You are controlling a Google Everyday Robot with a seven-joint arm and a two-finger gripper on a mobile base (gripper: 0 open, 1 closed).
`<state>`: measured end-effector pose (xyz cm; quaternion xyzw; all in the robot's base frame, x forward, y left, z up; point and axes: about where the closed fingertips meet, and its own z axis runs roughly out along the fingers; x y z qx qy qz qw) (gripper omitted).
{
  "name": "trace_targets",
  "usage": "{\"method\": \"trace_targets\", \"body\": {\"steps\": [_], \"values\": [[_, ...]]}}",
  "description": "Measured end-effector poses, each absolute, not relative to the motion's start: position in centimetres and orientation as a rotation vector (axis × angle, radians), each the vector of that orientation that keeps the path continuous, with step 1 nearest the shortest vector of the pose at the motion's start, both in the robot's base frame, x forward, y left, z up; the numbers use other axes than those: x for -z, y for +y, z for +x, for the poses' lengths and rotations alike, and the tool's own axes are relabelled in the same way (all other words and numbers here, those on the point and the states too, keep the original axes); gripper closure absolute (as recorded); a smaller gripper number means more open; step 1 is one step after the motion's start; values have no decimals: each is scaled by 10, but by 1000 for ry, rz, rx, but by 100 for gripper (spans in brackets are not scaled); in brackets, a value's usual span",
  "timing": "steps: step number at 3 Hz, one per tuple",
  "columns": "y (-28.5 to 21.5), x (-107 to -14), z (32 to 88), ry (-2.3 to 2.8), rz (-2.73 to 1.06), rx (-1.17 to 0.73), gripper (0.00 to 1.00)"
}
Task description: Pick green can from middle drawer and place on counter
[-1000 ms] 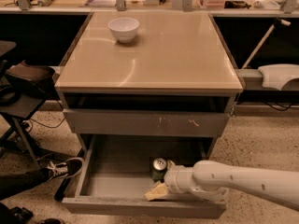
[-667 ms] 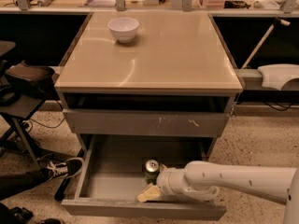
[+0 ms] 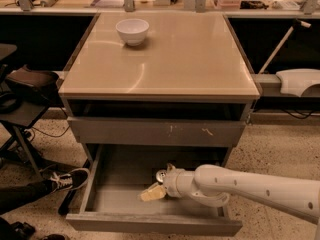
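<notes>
- Since 1.0 s ago, the end effector (image 3: 152,193) has shifted left inside the drawer (image 3: 115,204) and sits a little higher in frame.
- The can (image 3: 161,174) has also shifted left over the same interval. The bowl (image 3: 132,31) and worktop (image 3: 165,64) are unchanged.
- You see the arm (image 3: 250,186) coming in from the right, over the drawer's right side. The end effector's yellowish tip points left and slightly down, near the drawer's middle.
- You cannot tell whether the end effector is open or closed, and no grip on the can is visible.
- The can stands upright in the pulled-out drawer, right against the arm's wrist on its far side. Only the silver lid shows.
- The scratched front (image 3: 160,132) sits closed above the open drawer.
- The bowl rests at the worktop's back left, well apart from the can.
- A person's shod foot is just left of the drawer.
</notes>
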<state>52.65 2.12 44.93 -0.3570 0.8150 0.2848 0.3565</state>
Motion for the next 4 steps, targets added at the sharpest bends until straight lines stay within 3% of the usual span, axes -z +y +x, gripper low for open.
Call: {"method": "trace_targets", "body": {"steps": [3,4], "values": [[17,-456,554,2051,-883,-635,0],[17,-457,555,2048,-881,-630,19]]}}
